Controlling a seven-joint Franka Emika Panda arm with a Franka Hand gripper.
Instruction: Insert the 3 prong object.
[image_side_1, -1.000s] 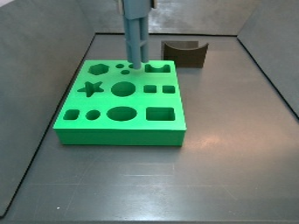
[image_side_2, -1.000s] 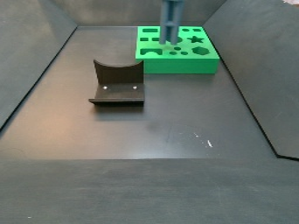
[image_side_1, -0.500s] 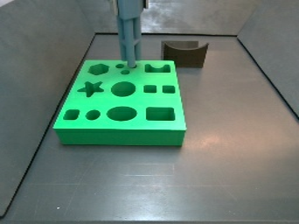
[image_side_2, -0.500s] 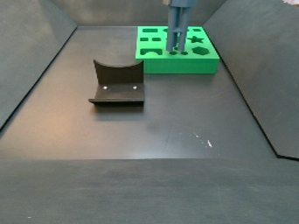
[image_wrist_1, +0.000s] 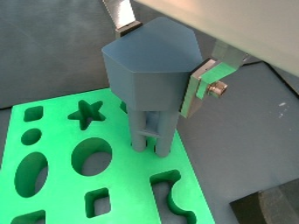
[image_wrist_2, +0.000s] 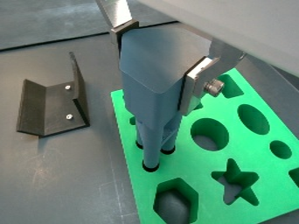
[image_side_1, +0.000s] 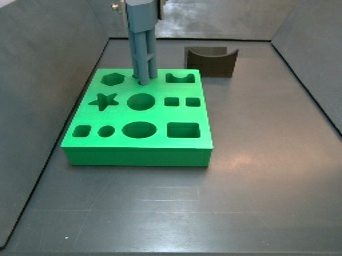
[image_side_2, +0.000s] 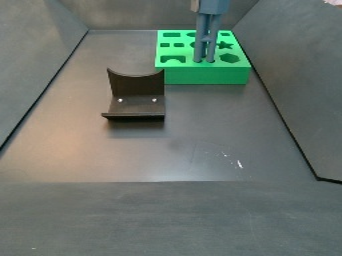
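Note:
The 3 prong object (image_side_1: 142, 45) is a blue-grey block with thin prongs below. It stands upright in my gripper (image_side_1: 140, 8), which is shut on its top. In both wrist views the silver fingers (image_wrist_1: 205, 81) (image_wrist_2: 200, 75) press its sides. The gripper (image_wrist_1: 162, 51) (image_wrist_2: 162, 45) is over the far part of the green block (image_side_1: 140, 140), beside the hexagon hole (image_side_1: 116, 77). The prong tips (image_wrist_2: 149, 157) reach the block's top (image_wrist_2: 263, 140) at small round holes. The object (image_side_2: 207, 30) also stands over the block (image_side_2: 201, 76) in a side view.
The dark fixture (image_side_1: 211, 61) (image_side_2: 134, 97) (image_wrist_2: 47, 101) stands on the grey floor beside the green block. The block has several shaped holes, among them a star (image_side_1: 104, 100) and a circle (image_side_1: 140, 101). Grey walls close the floor (image_side_1: 267, 190) on its sides.
The gripper with the 3 prong object has moved sideways across the block's far part toward the hexagon hole, and the prongs have come slightly lower.

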